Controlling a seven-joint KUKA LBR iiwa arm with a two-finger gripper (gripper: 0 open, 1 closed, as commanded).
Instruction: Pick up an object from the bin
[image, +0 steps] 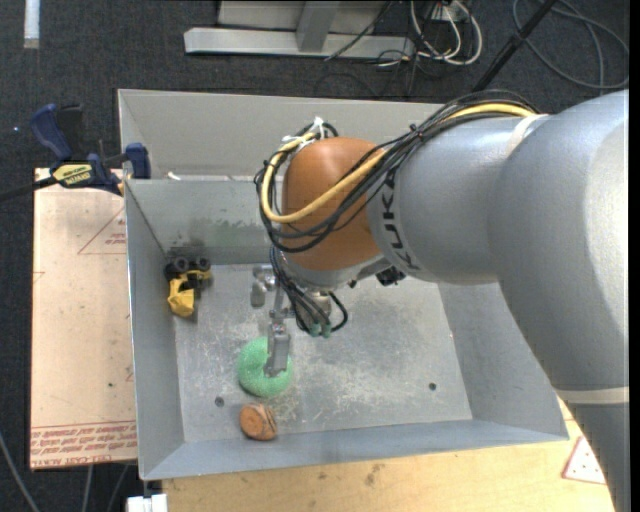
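Grey metal bin (150, 330), looked down on from above. In from 3 o'clock, the grey arm (500, 200), with an orange cover (330, 200) at the wrist and yellow and black cables (300, 215) looped round it. Below the cover, the gripper (278, 366), pointing down at the bin floor, toward 8 o'clock from the floor's middle. Tip down at a round green lump (256, 378), on its 2 o'clock edge; touching or just above, cannot tell which. Spread or closed: cannot tell from this angle, the metal reading as one narrow upright strip. Green lump flat on the floor, clear of every wall. At 6 o'clock from the lump, near it but apart, a small brown-orange rounded piece (259, 421), close to the wall at 6 o'clock. Toward 10 o'clock, in the bin's corner, a yellow and black thing (186, 285), well apart from the other two.
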